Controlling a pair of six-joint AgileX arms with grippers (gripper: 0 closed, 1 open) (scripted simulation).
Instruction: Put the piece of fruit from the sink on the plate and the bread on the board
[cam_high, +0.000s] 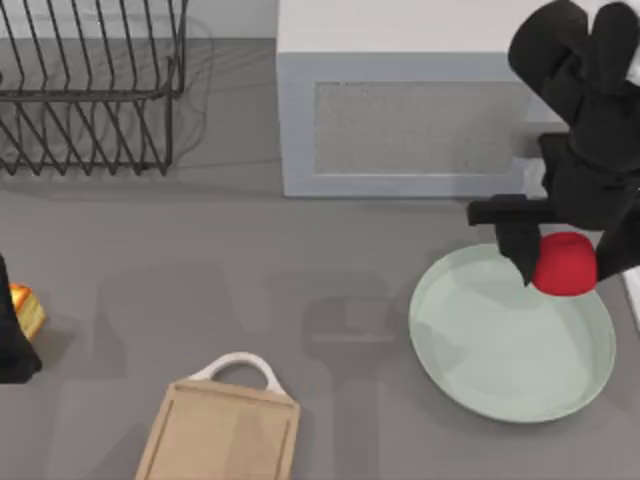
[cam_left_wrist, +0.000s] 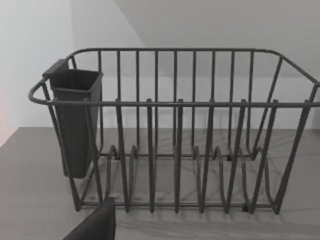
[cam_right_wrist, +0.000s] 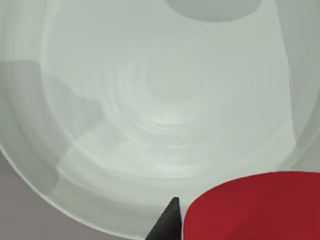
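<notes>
Taking the pale green plate (cam_high: 500, 350) as the landmark and starting at the desk's near edge, the wooden board (cam_high: 215, 435) lies well to the plate's left and a little nearer, its white arched handle turned away toward the far side; it is bare, so the bread half of the task looks undone. Farther left of the plate, at the top view's left edge, the bread (cam_high: 26, 310) shows as a golden chunk right against the dark left end effector (cam_high: 12, 335); whether those fingers are closed on it cannot be told, though the closeness suggests a pick-up is in hand. Over the plate's far right part hangs the right end effector (cam_high: 560, 262), fingers closed on the red piece of fruit (cam_high: 565, 264), which sits above the plate's surface rather than on it; the right wrist view looks straight down onto the plate (cam_right_wrist: 150, 115) with the fruit (cam_right_wrist: 255, 207) at the frame's edge beside a dark fingertip (cam_right_wrist: 167, 222), a pose that seems chosen for a drop inside the rim. Beyond the plate stands the grey sink unit (cam_high: 400, 110), and far off to its left the wire dish rack (cam_high: 90, 90)
</notes>
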